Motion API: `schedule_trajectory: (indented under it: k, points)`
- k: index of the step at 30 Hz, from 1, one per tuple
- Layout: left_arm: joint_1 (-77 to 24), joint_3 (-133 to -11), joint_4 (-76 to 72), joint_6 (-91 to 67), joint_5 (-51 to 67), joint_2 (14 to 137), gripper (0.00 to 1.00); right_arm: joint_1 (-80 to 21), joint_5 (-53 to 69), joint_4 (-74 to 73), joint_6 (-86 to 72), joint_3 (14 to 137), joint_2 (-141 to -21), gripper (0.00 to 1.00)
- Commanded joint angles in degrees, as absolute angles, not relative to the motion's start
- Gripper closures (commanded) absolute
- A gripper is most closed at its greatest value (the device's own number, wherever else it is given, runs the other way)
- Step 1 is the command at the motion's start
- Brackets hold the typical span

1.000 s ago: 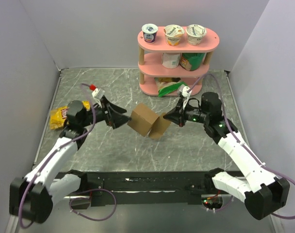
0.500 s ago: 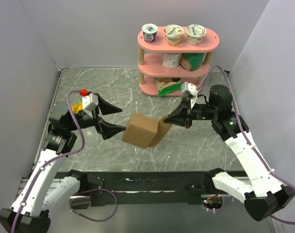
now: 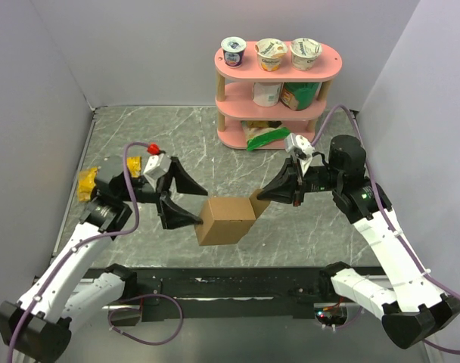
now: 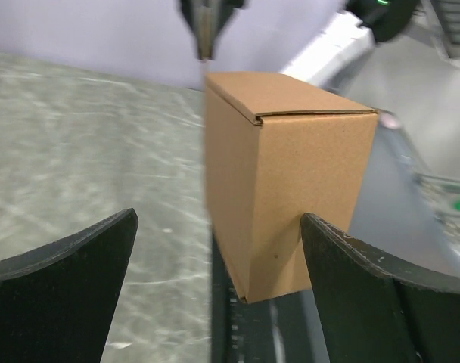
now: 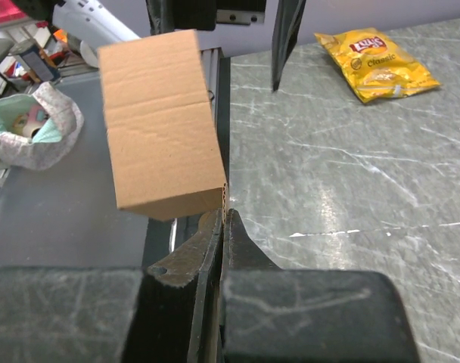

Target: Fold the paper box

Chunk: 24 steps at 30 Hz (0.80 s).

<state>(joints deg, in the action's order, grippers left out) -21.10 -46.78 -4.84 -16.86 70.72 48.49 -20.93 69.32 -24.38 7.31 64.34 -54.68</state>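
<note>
The paper box [image 3: 226, 220] is a brown cardboard box with a flap still standing out, held in the air over the table's near edge. My right gripper [image 3: 259, 196] is shut on a thin cardboard flap edge at the box's right side, which in the right wrist view sits pinched at the gripper [image 5: 226, 217] below the box [image 5: 160, 125]. My left gripper [image 3: 202, 207] stands open at the box's left side, one finger above its top corner and one at its left face. In the left wrist view the box [image 4: 290, 181] fills the space ahead of the gripper [image 4: 219, 219], its lower right part behind the right finger [image 4: 366, 295].
A pink three-tier shelf [image 3: 276, 85] with yogurt cups and packets stands at the back. A green bag [image 3: 263, 136] lies at its foot. A yellow snack bag [image 3: 86, 185] lies at the left, seen as the snack bag [image 5: 377, 62] from the right wrist. The dark front rail [image 3: 230, 283] runs below the box.
The right gripper has carried the box nearer to the front edge and turned it square to the camera. The left arm has swung in to the box's left side, still open.
</note>
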Motion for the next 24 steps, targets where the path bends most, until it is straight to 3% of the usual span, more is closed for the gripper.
schedule_trajectory:
  k: [1, 13, 24]
  points:
    - [-25.4, -49.0, -11.6, -21.6, 79.0, 50.9, 0.04, -20.6, 71.3, -23.9, 7.7, 64.4, -54.4, 1.0]
    - [-29.0, -53.5, -3.6, -18.4, 78.4, 52.9, 0.04, -20.7, 64.7, -26.4, 8.2, 64.6, -54.8, 1.0]
    - [-30.0, -51.6, 1.5, -16.0, 63.7, 52.3, 0.04, -20.6, 63.4, -24.2, 3.9, 65.1, -54.1, 1.0]
